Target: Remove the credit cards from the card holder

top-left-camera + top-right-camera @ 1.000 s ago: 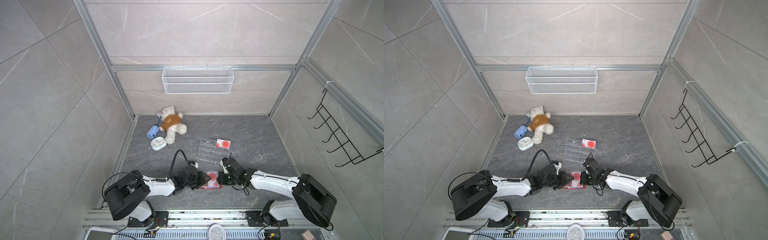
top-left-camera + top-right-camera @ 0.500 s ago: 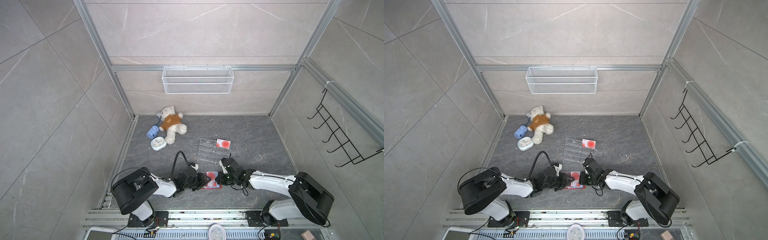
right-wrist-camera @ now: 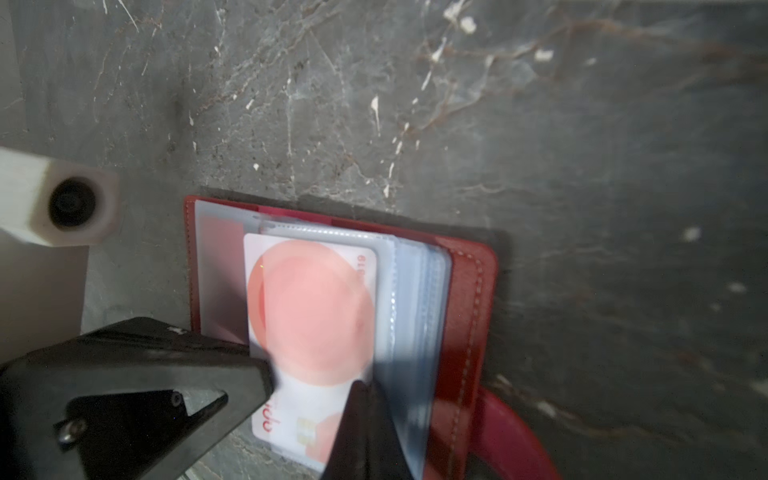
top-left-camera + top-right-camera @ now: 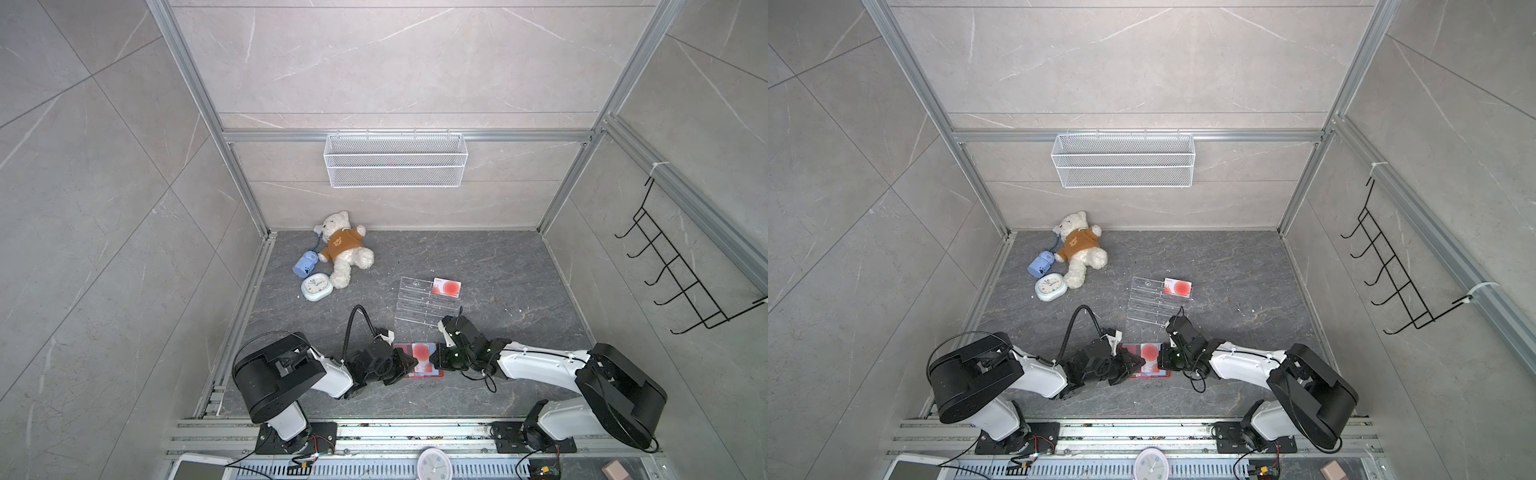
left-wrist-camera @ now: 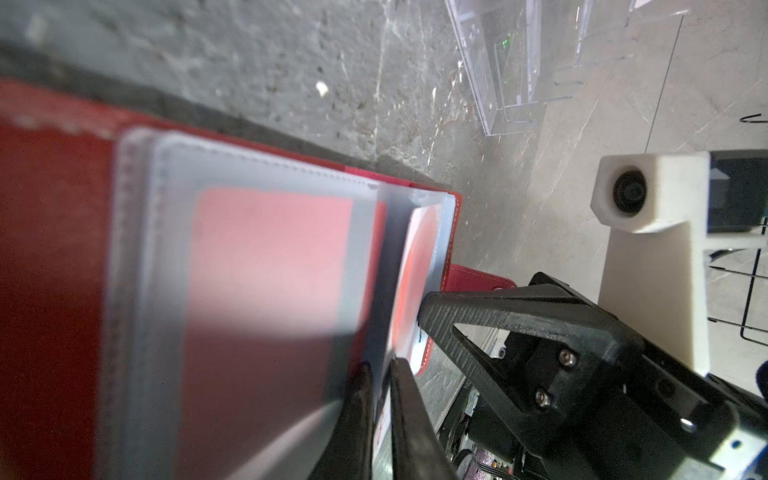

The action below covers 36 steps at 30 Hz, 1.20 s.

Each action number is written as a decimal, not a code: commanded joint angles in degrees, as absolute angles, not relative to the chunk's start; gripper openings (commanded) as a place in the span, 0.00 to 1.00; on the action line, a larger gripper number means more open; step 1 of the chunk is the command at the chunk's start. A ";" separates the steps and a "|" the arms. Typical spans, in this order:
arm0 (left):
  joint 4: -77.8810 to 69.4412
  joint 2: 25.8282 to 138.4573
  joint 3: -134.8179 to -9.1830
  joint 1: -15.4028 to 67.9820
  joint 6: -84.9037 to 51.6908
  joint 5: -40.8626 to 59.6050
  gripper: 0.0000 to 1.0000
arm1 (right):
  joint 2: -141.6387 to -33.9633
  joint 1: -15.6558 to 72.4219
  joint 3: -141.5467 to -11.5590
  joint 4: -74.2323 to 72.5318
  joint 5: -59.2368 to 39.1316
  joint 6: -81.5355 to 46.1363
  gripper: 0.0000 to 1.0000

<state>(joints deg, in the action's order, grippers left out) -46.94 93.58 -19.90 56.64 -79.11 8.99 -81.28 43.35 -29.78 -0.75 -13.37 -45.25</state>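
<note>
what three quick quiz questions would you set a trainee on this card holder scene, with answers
1. True or false: the card holder lies closed.
2. The loose credit card lies: A at the clear rack; B under the holder; C between a claw's fingers.
3. Fill in: the left claw and right claw both work at the ___.
Key: 1 false, it lies open. 2 A. 3 card holder, where the left claw looks shut on a second card.
</note>
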 commanded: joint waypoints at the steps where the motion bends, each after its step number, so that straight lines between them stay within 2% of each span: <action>1: -50.96 94.83 -19.34 57.04 -79.23 7.79 0.07 | -82.88 43.17 -28.33 1.13 -13.51 -45.61 0.00; 5: -50.92 94.33 -18.84 57.13 -79.07 7.30 0.00 | -82.51 43.16 -28.08 1.08 -13.42 -45.71 0.00; 19: -38.56 84.01 -18.01 57.04 -74.55 5.09 0.00 | -81.49 43.17 -27.38 3.87 -11.65 -46.49 0.00; 27: -36.37 83.27 -19.21 57.04 -73.39 5.80 0.00 | -80.76 43.18 -27.85 4.34 -11.99 -45.80 0.00; 29: -36.08 83.96 -20.02 57.01 -73.30 6.40 0.14 | -81.14 43.20 -28.08 4.70 -12.02 -45.55 0.00; 32: -36.28 85.01 -20.88 57.02 -73.29 6.96 0.25 | -81.83 43.15 -28.08 4.12 -12.40 -45.72 0.00; 36: -36.56 85.82 -21.45 56.97 -73.19 6.88 0.28 | -82.34 43.22 -28.02 3.28 -12.79 -45.88 0.00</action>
<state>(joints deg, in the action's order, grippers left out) -36.34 84.84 -19.88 56.97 -74.48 6.39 -80.90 43.16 -29.21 -1.02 -13.56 -45.47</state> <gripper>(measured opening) 0.278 0.049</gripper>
